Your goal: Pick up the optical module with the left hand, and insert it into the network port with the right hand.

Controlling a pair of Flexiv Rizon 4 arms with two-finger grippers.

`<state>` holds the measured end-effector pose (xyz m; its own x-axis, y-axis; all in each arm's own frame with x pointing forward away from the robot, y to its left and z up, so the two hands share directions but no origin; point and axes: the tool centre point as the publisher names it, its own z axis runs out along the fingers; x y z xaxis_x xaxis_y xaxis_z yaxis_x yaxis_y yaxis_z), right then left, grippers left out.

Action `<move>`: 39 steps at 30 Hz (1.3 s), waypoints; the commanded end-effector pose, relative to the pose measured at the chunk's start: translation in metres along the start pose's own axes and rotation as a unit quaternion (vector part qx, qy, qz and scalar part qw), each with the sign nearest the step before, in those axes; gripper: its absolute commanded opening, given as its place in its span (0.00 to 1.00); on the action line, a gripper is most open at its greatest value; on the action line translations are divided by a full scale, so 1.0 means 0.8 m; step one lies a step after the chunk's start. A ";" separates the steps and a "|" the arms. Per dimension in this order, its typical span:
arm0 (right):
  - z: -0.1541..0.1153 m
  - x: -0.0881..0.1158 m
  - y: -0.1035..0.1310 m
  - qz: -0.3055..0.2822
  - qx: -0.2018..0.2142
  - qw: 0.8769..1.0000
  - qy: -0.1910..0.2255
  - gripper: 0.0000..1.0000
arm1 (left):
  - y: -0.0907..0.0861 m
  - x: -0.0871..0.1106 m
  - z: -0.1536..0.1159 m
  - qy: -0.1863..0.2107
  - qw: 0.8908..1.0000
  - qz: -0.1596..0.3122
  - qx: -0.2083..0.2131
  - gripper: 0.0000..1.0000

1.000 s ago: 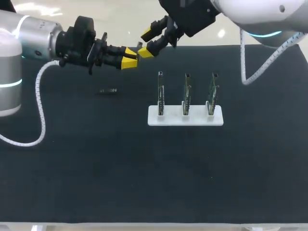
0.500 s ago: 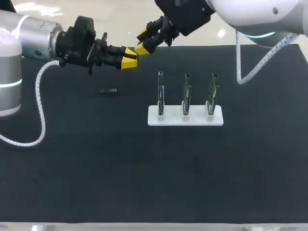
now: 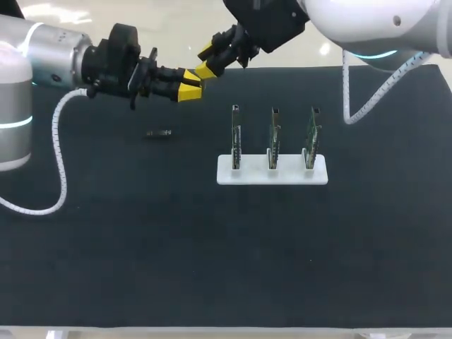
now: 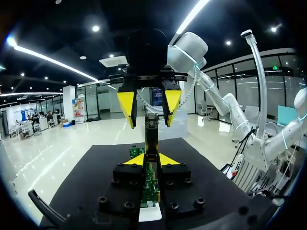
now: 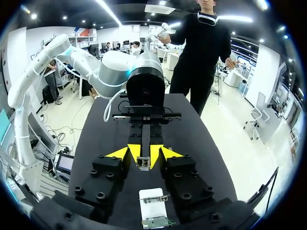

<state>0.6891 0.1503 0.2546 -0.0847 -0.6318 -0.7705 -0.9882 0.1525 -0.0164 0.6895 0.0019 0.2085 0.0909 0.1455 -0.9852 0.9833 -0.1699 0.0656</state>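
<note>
**The module (image 4: 151,132) gripped above the table's (image 3: 141,247) far edge**

The left gripper (image 3: 191,83) was clenched on it. The right gripper (image 3: 206,60) was closing, one finger either side of the module's free end, neither touching. Three upright boards (image 3: 273,134) sat in a white rack (image 3: 247,174) near mid-table; a small dark part (image 3: 159,133) lay nearer the left edge.
</note>
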 end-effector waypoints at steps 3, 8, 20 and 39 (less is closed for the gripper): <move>0.003 0.000 0.003 0.001 0.004 1.000 -0.001 0.36 | -0.001 0.000 0.001 0.000 1.000 0.001 -0.002 0.00; 0.001 0.001 0.005 0.001 0.004 1.000 -0.001 0.32 | -0.001 0.000 0.001 0.000 1.000 0.001 -0.002 0.00; -0.001 0.005 0.003 -0.001 0.001 1.000 -0.002 0.27 | -0.001 0.000 0.001 0.000 1.000 0.001 -0.002 0.00; 0.000 0.007 -0.001 -0.004 -0.001 1.000 -0.003 0.00 | -0.001 0.000 0.001 0.000 1.000 0.001 -0.002 0.00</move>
<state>0.6883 0.1468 0.2508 -0.0764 -0.6283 -0.7742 -0.9889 0.1473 -0.0220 0.6895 0.0020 0.2081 0.0906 0.1458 -0.9852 0.9834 -0.1695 0.0654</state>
